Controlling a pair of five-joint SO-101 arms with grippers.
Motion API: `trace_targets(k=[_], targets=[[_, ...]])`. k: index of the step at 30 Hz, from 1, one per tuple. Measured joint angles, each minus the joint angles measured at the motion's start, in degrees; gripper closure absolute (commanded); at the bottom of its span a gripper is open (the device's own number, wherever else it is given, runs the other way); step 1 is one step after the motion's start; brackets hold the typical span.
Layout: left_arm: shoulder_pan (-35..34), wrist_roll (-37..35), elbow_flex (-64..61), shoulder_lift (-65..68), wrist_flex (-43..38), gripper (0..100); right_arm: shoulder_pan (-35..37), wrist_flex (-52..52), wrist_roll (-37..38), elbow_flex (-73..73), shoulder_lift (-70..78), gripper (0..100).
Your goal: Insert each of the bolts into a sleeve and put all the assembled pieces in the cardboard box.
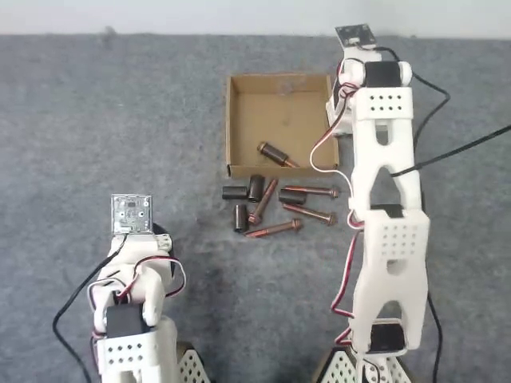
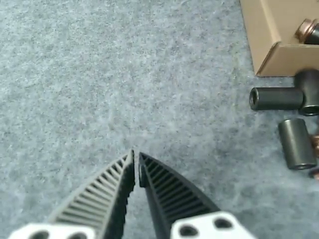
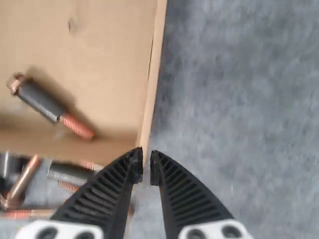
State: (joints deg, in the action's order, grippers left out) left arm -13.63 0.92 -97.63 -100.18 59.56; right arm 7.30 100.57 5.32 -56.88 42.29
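The cardboard box (image 1: pixel 239 120) stands at the table's middle back, with one bolt-in-sleeve piece (image 1: pixel 275 154) lying in it. In front of the box lie loose black sleeves (image 1: pixel 234 192) and copper bolts (image 1: pixel 307 191), mixed together. My left gripper (image 2: pixel 136 162) hovers shut and empty over bare carpet, well off from the nearest sleeve (image 2: pixel 275 98). My right gripper (image 3: pixel 144 162) is shut and empty just outside the box's wall (image 3: pixel 152 74), near its front right corner. The assembled piece (image 3: pixel 47 105) lies inside the box, away from the fingers.
Grey carpet covers the table. The left arm's base (image 1: pixel 132 335) sits at the front left. The right arm (image 1: pixel 387 199) stretches along the right side of the parts pile and the box. Its cables (image 1: pixel 447 152) trail off to the right.
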Motion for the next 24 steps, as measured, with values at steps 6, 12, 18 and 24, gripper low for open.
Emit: trace_targets(k=[6,12,18,24], targets=[[0.0,0.0,0.0,0.0,0.0,99,0.35,0.0,0.0,16.7,-12.4,99.3],[0.0,0.0,0.0,0.0,0.0,99,0.35,0.0,0.0,29.89,-22.24,99.3],[0.0,0.0,0.0,0.0,0.0,99,2.64,0.0,0.0,43.34,-32.18,99.3],[0.0,0.0,0.0,0.0,0.0,99,7.82,0.0,0.0,56.0,-42.02,99.3]])
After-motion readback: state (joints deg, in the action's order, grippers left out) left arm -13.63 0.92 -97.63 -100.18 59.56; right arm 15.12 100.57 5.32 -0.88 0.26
